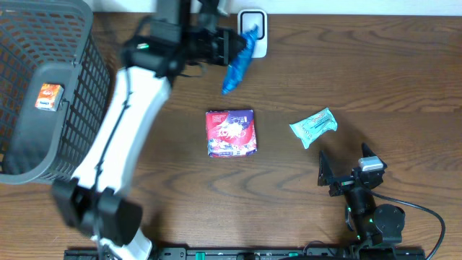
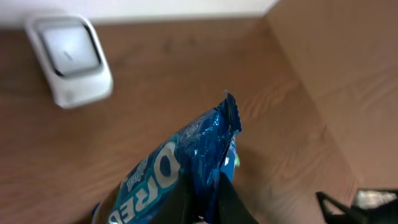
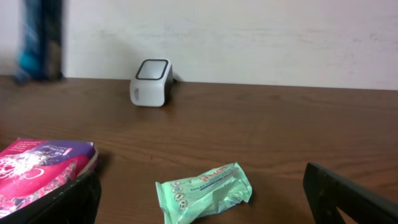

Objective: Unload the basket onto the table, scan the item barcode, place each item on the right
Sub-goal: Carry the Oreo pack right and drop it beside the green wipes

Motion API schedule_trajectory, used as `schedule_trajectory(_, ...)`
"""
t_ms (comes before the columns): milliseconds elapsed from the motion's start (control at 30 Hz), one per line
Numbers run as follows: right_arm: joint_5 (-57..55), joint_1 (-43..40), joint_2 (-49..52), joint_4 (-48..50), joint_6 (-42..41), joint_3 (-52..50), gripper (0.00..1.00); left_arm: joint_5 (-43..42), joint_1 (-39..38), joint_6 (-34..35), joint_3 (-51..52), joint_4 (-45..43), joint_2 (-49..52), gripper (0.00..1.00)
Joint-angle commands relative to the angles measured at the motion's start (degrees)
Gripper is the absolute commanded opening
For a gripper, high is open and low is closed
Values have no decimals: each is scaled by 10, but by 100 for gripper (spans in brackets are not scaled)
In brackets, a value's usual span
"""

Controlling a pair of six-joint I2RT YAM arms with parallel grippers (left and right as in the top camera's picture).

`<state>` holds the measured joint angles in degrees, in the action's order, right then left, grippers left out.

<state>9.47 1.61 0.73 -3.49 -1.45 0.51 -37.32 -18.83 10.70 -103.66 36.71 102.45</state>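
**Q:** Where is your item, and what has hold of it?

**A:** Your left gripper (image 1: 232, 48) is pinching the blue Oreo packet (image 1: 237, 68) by one end, jaws pressed tight on the wrapper. The packet hangs off the table, with its upper end just beside the white scanner (image 1: 258, 22) at the back edge. From the left wrist, the scanner window sits off to one side of the packet, apart from it.

**Q:** So is the scan done?

**A:** You can't tell that from here. No barcode shows on any face in view. My read is that pickup and carry are finished and letting go of the packet is what's left.

**Q:** And your other arm?

**A:** Your right gripper (image 1: 346, 165) is parked near the front edge, fingers spread wide and holding nothing. The green packet (image 1: 313, 127) and the red packet (image 1: 231, 133) lie on the table untouched. One small orange item (image 1: 49, 96) sits in the basket (image 1: 29, 144).
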Motion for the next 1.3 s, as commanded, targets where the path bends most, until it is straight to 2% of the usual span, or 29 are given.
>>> schedule_trajectory(0, 5, -8, -2, -1, 4, -2, 99, -7, -40, -14, -4, -15, 40, 7)
schedule_trajectory(167, 5, -8, -2, -1, 4, -2, 99, -6, -85, -60, -4, -19, 83, 7)
schedule_trajectory(267, 5, -8, -2, -1, 4, -2, 99, -6, -103, -60, -4, -19, 95, 56)
schedule_trajectory(300, 5, -8, -2, -1, 4, -2, 99, -6, -104, -60, -4, -19, 95, 60)
schedule_trajectory(400, 5, -8, -2, -1, 4, -2, 99, -6, -103, -60, -4, -21, 94, 62)
schedule_trajectory(467, 5, -8, -2, -1, 4, -2, 99, -6, -101, -59, -4, -21, 94, 67)
schedule_trajectory(800, 5, -8, -2, -1, 4, -2, 99, -6, -69, -59, -4, -21, 76, 68)
schedule_trajectory(1033, 5, -8, -2, -1, 4, -2, 99, -6, 17, -25, -4, -20, 14, 67)
schedule_trajectory(1200, 5, -8, -2, -1, 4, -2, 99, -2, 113, -25, -4, -5, -45, 68)
schedule_trajectory(1267, 5, -8, -2, -1, 4, -2, 99, 26, 160, -25, -4, 2, -63, 68)
